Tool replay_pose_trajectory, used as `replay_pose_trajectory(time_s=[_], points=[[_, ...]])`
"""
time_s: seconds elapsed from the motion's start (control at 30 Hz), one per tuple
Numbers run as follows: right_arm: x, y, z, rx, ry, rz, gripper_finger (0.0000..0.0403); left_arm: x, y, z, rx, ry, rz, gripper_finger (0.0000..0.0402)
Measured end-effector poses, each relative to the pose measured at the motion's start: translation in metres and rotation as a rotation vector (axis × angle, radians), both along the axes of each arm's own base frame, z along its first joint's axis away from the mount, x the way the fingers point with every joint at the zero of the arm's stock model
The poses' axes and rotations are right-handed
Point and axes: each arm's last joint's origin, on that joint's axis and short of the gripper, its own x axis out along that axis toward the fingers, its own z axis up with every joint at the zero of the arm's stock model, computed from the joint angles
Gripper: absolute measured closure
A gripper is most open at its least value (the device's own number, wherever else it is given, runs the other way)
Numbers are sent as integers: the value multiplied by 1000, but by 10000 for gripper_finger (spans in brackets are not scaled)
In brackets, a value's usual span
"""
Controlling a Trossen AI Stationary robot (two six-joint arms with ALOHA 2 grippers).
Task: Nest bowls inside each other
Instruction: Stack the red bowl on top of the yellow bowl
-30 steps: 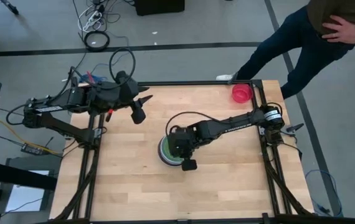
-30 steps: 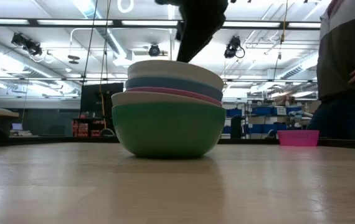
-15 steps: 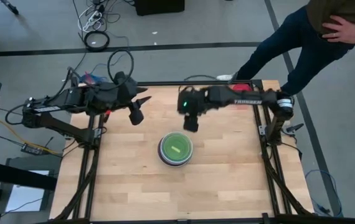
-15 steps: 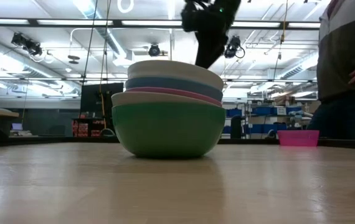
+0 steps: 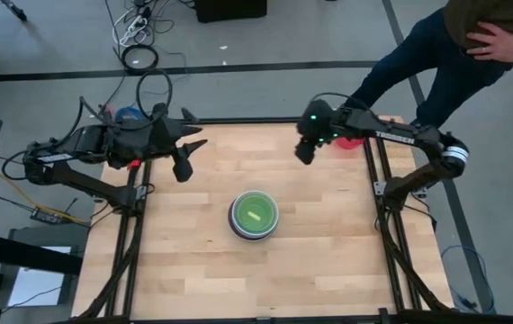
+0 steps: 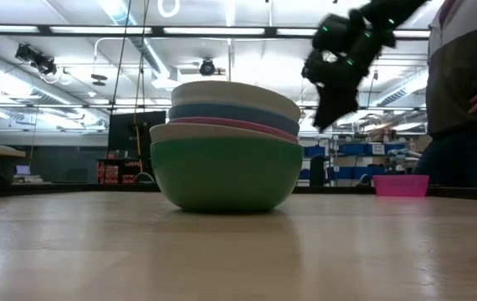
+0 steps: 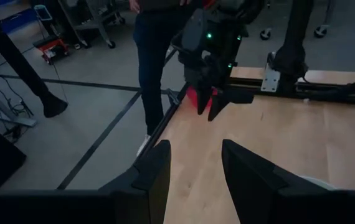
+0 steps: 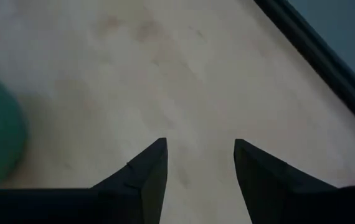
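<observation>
Right, from above: bowl stack (image 5: pixel 254 216) sits mid-table, nested. Right gripper (image 5: pixel 302 151) hangs near the pink bowl (image 5: pixel 350 137) at the far corner, prob next pick. Low view: stack upright, pink one apart. Wrist views: right fingers (image 8: pixel 149 171) apart, empty; left gripper (image 7: pixel 196 165) apart too, waiting at its edge.

Light: bright, even, from ceiling strip lamps (image 6: pixel 222 31) in the low view.
Shadows: soft, faint on the desk (image 5: pixel 328 243).
Blur: the right arm (image 6: pixel 347 58) smears; desk beyond the right fingers (image 8: pixel 149 177) is soft.
Glare: mild around the lamps.
</observation>
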Motion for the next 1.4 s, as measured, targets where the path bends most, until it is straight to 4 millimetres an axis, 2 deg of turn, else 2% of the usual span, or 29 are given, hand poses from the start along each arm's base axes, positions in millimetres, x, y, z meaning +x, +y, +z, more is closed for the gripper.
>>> replay_pose_trajectory(time_s=[0.17, 0.37, 0.73, 1.07, 1.4], points=[[-39, -9, -33, 89, 10, -118, 231, -2, 0, 0, 5, 3, 10, 249], [-65, -11, -63, 162, -7, -203, 229, -2, 0, 0, 5, 4, 11, 249], [-73, -16, -63, 136, -19, -198, 231, -2, 1, 0, 5, 5, 14, 249], [-109, -31, -74, 248, 62, -316, 216, -2, 1, 0, 4, 5, 13, 249], [-130, -44, -77, 256, 52, -418, 202, -2, 0, 0, 1, 5, 8, 249]])
